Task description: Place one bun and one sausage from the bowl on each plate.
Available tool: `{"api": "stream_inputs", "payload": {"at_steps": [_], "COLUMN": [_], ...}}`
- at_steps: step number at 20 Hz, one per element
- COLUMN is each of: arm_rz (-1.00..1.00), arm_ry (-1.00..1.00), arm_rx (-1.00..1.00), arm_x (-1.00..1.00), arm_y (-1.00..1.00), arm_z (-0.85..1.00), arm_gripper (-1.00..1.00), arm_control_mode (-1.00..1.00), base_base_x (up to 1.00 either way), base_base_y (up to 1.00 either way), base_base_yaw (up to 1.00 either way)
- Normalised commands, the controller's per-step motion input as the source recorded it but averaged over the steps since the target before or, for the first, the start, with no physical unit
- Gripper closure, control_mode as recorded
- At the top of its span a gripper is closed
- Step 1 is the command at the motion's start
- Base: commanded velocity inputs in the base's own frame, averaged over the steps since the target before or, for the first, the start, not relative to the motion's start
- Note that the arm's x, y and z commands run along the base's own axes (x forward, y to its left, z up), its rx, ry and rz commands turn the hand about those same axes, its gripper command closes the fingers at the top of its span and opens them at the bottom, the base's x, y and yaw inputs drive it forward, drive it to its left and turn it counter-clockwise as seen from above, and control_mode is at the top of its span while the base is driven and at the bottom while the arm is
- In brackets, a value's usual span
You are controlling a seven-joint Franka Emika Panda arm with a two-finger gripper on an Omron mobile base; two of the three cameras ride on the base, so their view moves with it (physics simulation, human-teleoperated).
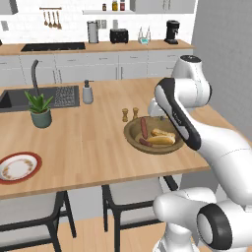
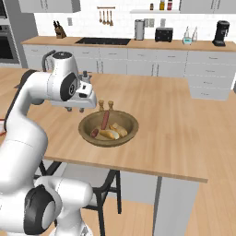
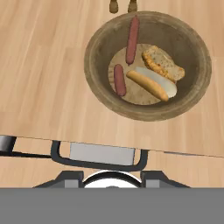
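Note:
The brown wooden bowl [image 1: 129, 133] [image 2: 133, 122] [image 3: 94, 52] sits near the front edge of the island counter. It holds two red-brown sausages: a long one [image 3: 132, 39] leans on the far wall and a shorter one [image 3: 119, 80] lies on the bottom. Two buns lie beside them, a crusty brown bun [image 3: 162, 64] and a long golden bun [image 3: 148, 84] [image 1: 160, 140]. A red-rimmed white plate [image 1: 18, 167] lies far to the left on the counter. My gripper [image 2: 75, 109] hangs above the counter just left of the bowl, open, with nothing between its fingers.
Two small wooden shakers [image 1: 125, 114] [image 2: 110, 105] stand just behind the bowl. A potted plant [image 1: 40, 110], a soap dispenser [image 1: 87, 92] and a sink [image 1: 10, 98] are at the counter's far left. Dark chairs [image 1: 115, 197] stand under the front edge.

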Motion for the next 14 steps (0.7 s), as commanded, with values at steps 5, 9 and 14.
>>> {"api": "stream_inputs", "payload": {"at_steps": [5, 9, 14], "arm_rz": [0.08, 0.19, 0.18], "arm_ry": [0.06, 0.18, 0.08], "arm_rx": [-0.05, -0.26, -0.26], "arm_x": [-0.02, -0.13, -0.10], "arm_y": [-0.06, -0.21, -0.31], "arm_z": [0.00, 0.00, -0.18], "arm_gripper": [-1.00, -1.00, -1.00], "arm_control_mode": [-1.00, -1.00, -1.00], "base_base_x": [0.00, 0.00, 0.00], "base_base_y": [0.00, 0.00, 0.00], "base_base_yaw": [0.00, 0.00, 0.00]}}
